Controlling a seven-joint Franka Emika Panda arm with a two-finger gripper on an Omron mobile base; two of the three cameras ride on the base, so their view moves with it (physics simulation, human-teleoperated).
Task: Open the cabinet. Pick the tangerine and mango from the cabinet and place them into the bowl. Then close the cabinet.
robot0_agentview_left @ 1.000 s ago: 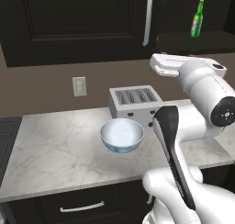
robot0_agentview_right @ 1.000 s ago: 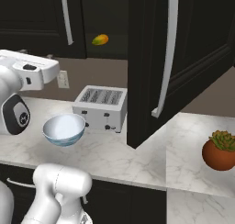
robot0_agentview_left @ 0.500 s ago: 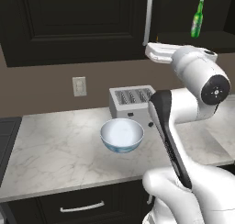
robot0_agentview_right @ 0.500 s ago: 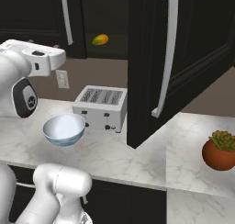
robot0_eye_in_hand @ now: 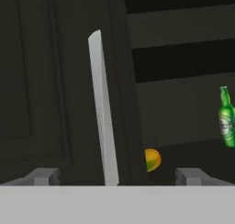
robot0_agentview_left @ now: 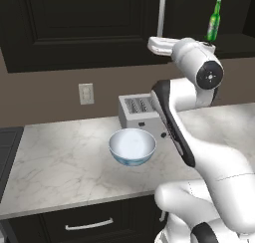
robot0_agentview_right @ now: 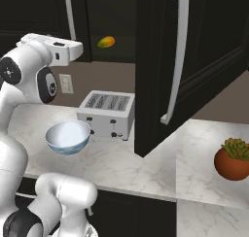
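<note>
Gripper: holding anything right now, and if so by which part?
Nothing is held. The gripper is open, its fingertips wide apart with only air between them, facing the cabinet; the mango sits on the shelf beyond.

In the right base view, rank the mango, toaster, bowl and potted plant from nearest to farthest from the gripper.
1. Mango, on the cabinet shelf just right of the gripper.
2. Toaster, on the counter below; bowl, in front of it. Too close to call.
3. Potted plant, far right on the counter, beyond the open door.

Toaster (robot0_agentview_left: 139,110), green bottle (robot0_eye_in_hand: 226,118), potted plant (robot0_agentview_right: 234,159)
</note>
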